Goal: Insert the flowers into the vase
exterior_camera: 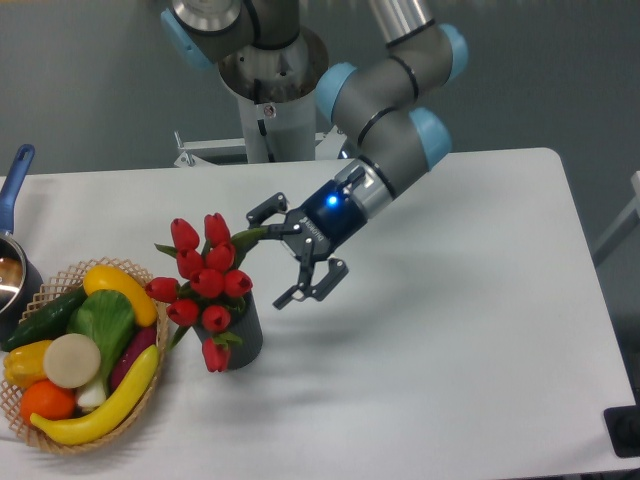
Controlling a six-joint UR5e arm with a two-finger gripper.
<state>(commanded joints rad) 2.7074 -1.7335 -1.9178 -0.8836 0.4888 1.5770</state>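
The flowers [205,280], a bunch of red tulips with green leaves, lie over the mouth of the vase [246,335], a short dark grey cup left of the table's middle. The heads spread wider than the vase and hide its mouth. One tulip hangs down in front of its wall. A green stem runs up and right from the bunch toward my gripper [268,258]. The gripper sits just right of the bunch with its two fingers spread wide, one above and one below the stem end. The jaws are apart and do not press on the stem.
A woven wicker basket [150,300] with toy fruit and vegetables stands close to the left of the vase. A blue-handled metal pot [14,270] is at the left edge. The arm's base stands at the back of the white table [450,330].
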